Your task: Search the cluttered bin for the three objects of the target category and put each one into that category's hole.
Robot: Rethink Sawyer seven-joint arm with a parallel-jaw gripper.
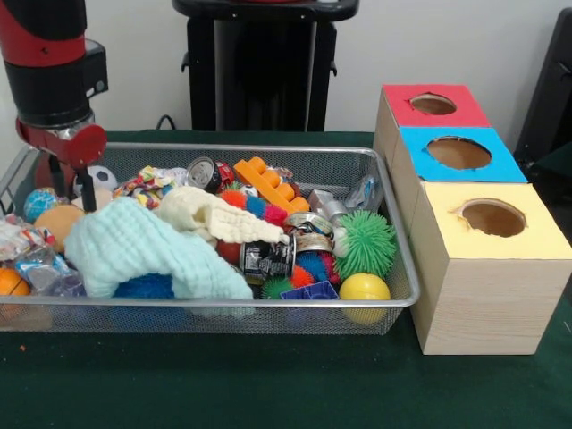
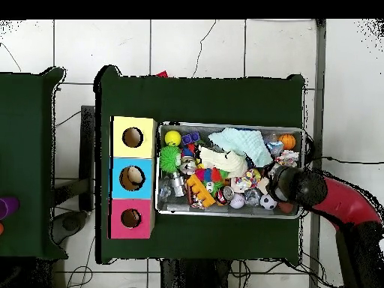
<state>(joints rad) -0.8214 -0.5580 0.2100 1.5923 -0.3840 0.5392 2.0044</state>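
Observation:
The bin [image 1: 223, 307] is a wide silver wire-mesh basket on the green table, packed with clutter. It also shows in the overhead view [image 2: 225, 125]. My gripper [image 1: 70, 189] hangs from the red and black arm into the bin's far left corner, beside a small soccer ball [image 1: 100, 176]. In the overhead view the gripper [image 2: 279, 182] is over the bin's right end. Nothing shows in its grasp. Three wooden boxes stand beside the bin, with a round hole in a red top [image 1: 402, 109], a blue top [image 1: 420, 161] and a yellow top [image 1: 536, 237].
The bin holds a mint cloth [image 1: 143, 250], a cream knitted cloth [image 1: 214, 214], an orange toy brick [image 1: 271, 185], tin cans [image 1: 267, 259], a green spiky ball [image 1: 365, 243], a yellow ball [image 1: 364, 288], an orange ball [image 1: 11, 282] and a globe ball [image 1: 40, 203].

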